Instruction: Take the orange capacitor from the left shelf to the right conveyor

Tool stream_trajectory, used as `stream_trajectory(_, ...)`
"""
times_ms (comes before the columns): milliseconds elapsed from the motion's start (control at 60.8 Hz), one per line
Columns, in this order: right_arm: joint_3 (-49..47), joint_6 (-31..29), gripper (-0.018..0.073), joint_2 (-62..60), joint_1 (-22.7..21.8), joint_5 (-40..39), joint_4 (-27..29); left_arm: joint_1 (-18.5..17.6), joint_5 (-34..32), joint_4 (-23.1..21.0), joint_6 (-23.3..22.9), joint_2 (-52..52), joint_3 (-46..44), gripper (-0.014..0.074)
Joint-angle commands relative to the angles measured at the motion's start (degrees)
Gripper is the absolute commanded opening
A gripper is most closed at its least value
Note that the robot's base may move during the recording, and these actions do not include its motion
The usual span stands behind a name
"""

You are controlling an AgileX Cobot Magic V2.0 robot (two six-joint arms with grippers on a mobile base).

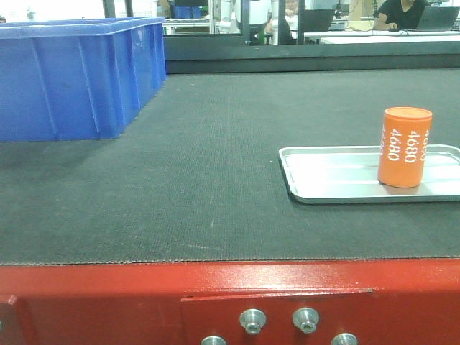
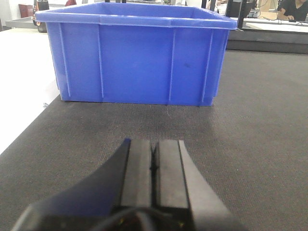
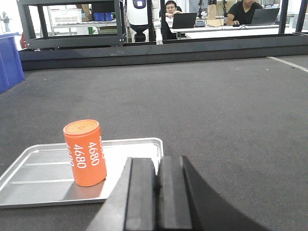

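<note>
I see the small orange cylindrical capacitor [image 3: 84, 153] upright on the shallow silver metal tray [image 3: 33, 180] on the dark grey belt [image 1: 180, 180], rigid and smooth-sided, best pinched mid-body, while both my left gripper [image 2: 154, 166] and right gripper [image 3: 156, 180] sit closed, empty

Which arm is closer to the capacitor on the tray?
Right. The right gripper sits just beside the orange capacitor standing upright on the silver tray. The left gripper faces only the blue bin.

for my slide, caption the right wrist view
Orange capacitor upright on silver tray, right tool shut nearby.
</note>
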Motion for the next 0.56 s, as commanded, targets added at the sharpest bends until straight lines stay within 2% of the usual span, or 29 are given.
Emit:
stream_trajectory(0, -0.21, -0.36, 0.0055, -0.73, -0.28, -5.37, -0.12, 0.05, -5.13, -0.1, -0.08, -0.64, -0.26, -0.0127)
stream_trajectory(543, -0.21, -0.36, 0.0055, -0.73, -0.28, -5.37, -0.12, 0.05, -5.13, -0.1, -0.08, -0.64, -0.26, -0.0127)
